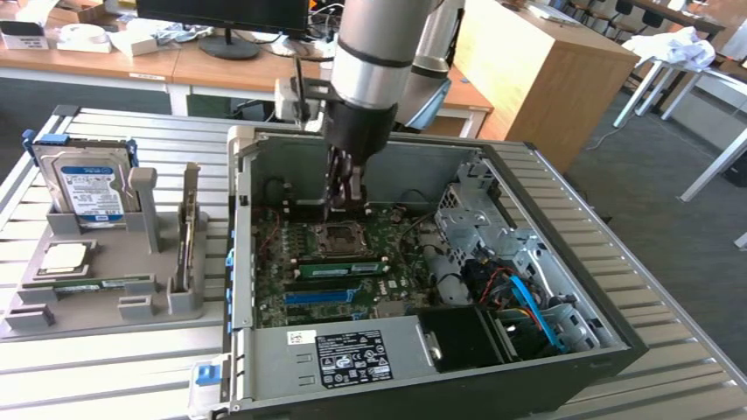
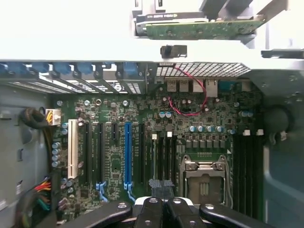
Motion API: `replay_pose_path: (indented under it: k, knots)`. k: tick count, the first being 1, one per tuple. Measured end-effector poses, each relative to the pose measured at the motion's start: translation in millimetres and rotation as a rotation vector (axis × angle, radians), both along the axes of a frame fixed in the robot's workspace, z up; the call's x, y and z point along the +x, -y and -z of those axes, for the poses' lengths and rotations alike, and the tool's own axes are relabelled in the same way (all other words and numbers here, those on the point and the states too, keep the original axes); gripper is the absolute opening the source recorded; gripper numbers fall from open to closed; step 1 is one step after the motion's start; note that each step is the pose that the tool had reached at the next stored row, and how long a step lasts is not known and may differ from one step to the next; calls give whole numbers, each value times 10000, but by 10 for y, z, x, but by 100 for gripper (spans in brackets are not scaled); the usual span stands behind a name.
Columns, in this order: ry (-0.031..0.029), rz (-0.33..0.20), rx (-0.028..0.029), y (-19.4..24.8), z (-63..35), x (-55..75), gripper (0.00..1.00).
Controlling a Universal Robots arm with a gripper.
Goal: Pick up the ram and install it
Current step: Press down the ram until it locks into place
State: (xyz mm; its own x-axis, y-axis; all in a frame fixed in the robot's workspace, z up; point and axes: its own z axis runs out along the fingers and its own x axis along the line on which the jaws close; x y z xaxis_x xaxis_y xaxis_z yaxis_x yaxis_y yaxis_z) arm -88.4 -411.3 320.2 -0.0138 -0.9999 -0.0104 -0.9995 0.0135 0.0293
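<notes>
One ram (image 1: 91, 283), as far as I can judge: the thin green stick lying flat in the grey holder (image 1: 105, 306) on the exterior view's left, outside the computer case (image 1: 561, 350), just near of the square silver processor (image 1: 65, 256).

- Handling, judged: light and stiff, but fragile. A bare board with small chips, and probably a contact edge best left untouched. The flat faces are likely slick, and a hard pinch could flex or crack it.
- Hold, judged: across the thickness at mid-length, pads on the two broad faces, so it hangs level and does not twist. It lies low in its groove, so there is little edge to catch.
- Gripper (image 1: 345, 208): clenched, jaws pressed together, nothing between them that I can make out. It is well apart from the ram.
- Pose: I am reaching straight down into the open case, fingers pointing at the motherboard (image 1: 280, 271), tips well above the memory slots beside the empty processor socket (image 1: 339, 235) at the board's far end.
- Farther: the hard drive (image 1: 91, 188) stands upright at the holder's far end.
</notes>
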Motion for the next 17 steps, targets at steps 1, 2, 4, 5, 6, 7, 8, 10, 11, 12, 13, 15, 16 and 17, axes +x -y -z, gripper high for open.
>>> replay_pose_path:
  k: [1, 2, 4, 5, 6, 7, 8, 10, 11, 12, 13, 15, 16, 17]
  knots:
    - [0, 0, 0, 0, -28, 0, 10]
    - [0, 0, 1, 0, -57, 0, 10]
    - [1, 0, 1, 0, -107, 0, 10]
    - [0, 0, 1, 0, -133, 0, 10]
    - [0, 0, 0, 0, -157, 0, 10]
    - [0, 0, 1, 0, -180, 0, 10]
    - [-1, 0, 0, 0, -199, 0, 10]
    - [0, 0, 0, 0, -232, 0, 10]
    - [0, 0, 0, 0, -249, 0, 10]
    - [0, 0, -1, 0, -263, 0, 10]
    - [1, -1, -1, 0, -270, 0, 10]
    - [1, 0, 0, 0, -270, 0, 10]
    - [1, 0, 0, 0, -270, 0, 10]
    - [1, 0, -1, 0, -270, 0, 10]
